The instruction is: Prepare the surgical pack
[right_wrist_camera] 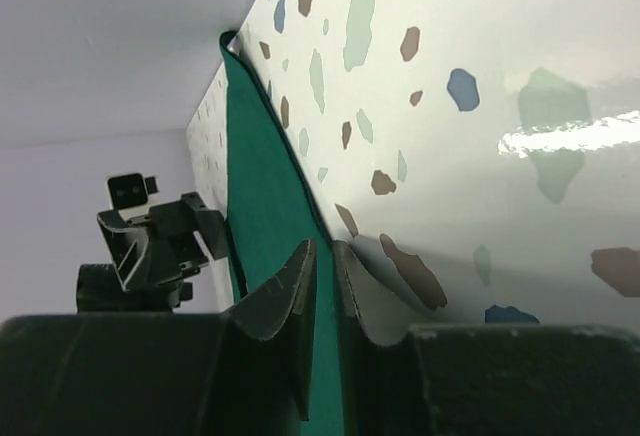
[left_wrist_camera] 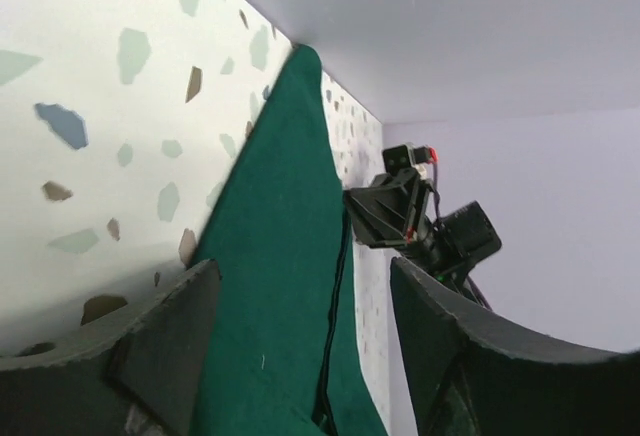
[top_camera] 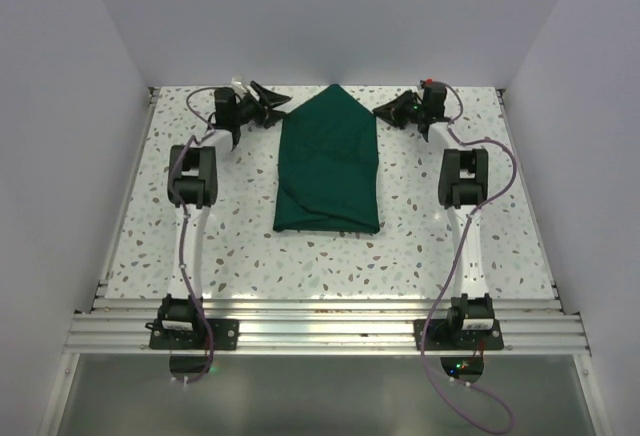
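Pale walls close in a white tabletop [top_camera: 240,256] flecked with grey, brown and blue chips. From above, the dark green matte fabric drape [top_camera: 330,161] lies in the middle of it. Its long axis runs from the near edge toward the far edge, and its far end is folded to a point. My left claw [top_camera: 268,108] and my right claw [top_camera: 388,110] sit close to the far edge, one on each side of that point and both aimed inward. Each is just beside a slanted fold, and I judge neither to be clearly nearer.

Through my left wrist, the fingers [left_wrist_camera: 165,346] stand wide apart with nothing between them. The drape [left_wrist_camera: 280,256] lies straight ahead of the opening, and its seam runs away from me.

Through my right wrist, the fingers [right_wrist_camera: 290,286] are parted by only a narrow slit. Green cloth [right_wrist_camera: 255,156] shows beyond the slit, and its edge runs off toward the far edge of the tabletop. I can make out nothing pinched between the fingers.

No label, brand or writing can be read anywhere on the cloth or the surface.
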You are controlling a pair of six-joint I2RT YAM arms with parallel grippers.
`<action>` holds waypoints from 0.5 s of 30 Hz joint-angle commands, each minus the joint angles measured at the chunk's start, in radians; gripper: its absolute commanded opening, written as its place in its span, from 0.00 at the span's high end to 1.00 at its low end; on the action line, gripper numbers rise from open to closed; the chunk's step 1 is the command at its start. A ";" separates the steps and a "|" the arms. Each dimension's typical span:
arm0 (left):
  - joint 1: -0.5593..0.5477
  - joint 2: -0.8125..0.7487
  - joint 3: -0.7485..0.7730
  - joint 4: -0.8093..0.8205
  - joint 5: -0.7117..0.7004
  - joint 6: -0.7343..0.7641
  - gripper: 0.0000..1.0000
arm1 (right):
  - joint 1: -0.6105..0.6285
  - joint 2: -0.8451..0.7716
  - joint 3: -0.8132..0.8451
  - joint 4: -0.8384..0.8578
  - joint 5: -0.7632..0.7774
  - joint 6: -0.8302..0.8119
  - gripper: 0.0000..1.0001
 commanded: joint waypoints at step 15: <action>-0.032 -0.194 -0.120 -0.346 -0.223 0.450 0.18 | -0.019 -0.126 -0.055 -0.318 0.009 -0.418 0.70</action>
